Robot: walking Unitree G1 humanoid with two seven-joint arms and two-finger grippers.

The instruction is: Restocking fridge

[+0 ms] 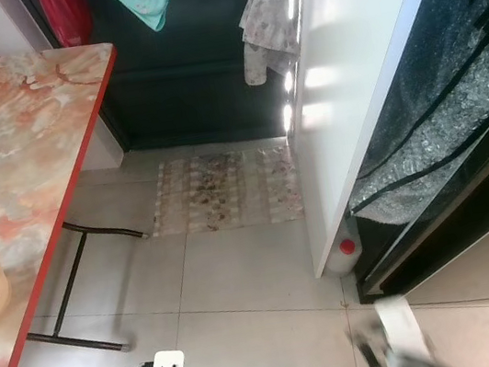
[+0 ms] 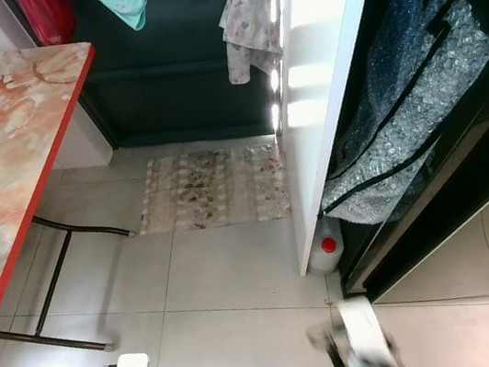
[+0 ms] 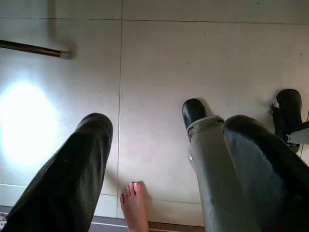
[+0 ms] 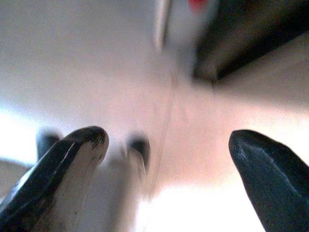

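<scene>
Right hand [image 4: 166, 159]: fingers spread wide, empty, low over tiled floor [image 1: 260, 283], blurred | Left hand [image 3: 164, 159]: hanging, wide apart, empty | Red-capped bottle [image 1: 344, 253] beside fridge door [image 1: 350, 83]

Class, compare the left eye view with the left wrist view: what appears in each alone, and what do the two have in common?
Left eye view alone: the marble table with its red edge, the patterned rug, hanging clothes, and a red-capped bottle by the white fridge door.

Left wrist view alone: the open left gripper and a person's bare foot.

Both: the pale tiled floor and a dark metal table leg.
</scene>
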